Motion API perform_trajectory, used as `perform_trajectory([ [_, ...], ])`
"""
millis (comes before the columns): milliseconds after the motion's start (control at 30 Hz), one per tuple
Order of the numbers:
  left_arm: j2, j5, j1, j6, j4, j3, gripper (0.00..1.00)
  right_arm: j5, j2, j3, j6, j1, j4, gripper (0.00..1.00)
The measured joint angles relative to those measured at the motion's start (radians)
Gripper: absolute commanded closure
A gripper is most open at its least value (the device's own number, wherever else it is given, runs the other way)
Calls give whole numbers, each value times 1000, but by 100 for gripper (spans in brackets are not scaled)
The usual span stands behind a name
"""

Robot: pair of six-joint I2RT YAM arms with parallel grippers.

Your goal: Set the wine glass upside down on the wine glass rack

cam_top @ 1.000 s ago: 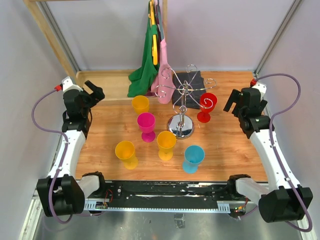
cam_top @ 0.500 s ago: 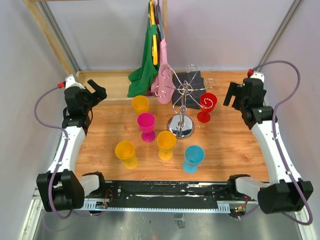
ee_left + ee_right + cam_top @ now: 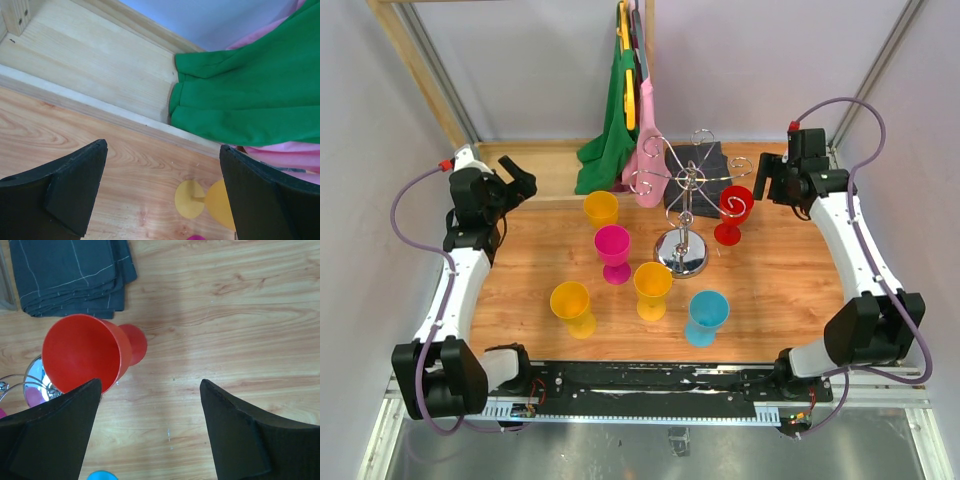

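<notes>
The chrome wine glass rack (image 3: 684, 215) stands mid-table on its round domed base, its arms ending in spiral loops. A red wine glass (image 3: 732, 214) stands upright just right of it and shows in the right wrist view (image 3: 85, 355). My right gripper (image 3: 767, 180) (image 3: 150, 385) is open and empty, above and right of the red glass. My left gripper (image 3: 518, 183) is open and empty at the far left, over the table's back edge (image 3: 162, 147). An orange glass (image 3: 601, 210) shows partly in the left wrist view (image 3: 220, 202).
Other upright glasses stand left and front of the rack: magenta (image 3: 613, 251), two yellow-orange (image 3: 652, 289) (image 3: 571, 306) and blue (image 3: 705, 317). A dark folded cloth (image 3: 708, 163) lies behind the rack. Green (image 3: 612, 130) and pink cloths hang at the back. A raised wooden ledge (image 3: 95, 65) borders the back.
My right arm has swung inward and back, bringing its gripper close to the red glass. My left gripper has shifted slightly toward the back. The glasses and rack have not moved.
</notes>
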Motion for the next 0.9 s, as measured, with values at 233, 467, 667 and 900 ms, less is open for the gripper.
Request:
perform_trajectory([
  [233,0,6,0,-1,-1,0,1,-77,31,0,10,0,-16,22],
  [467,0,10,0,-1,-1,0,1,-101,82,0,12,5,-22,26],
  [667,0,20,0,-1,-1,0,1,-100,151,0,11,16,-23,34],
  [900,0,26,0,-1,-1,0,1,-84,217,37,10,37,-42,56],
])
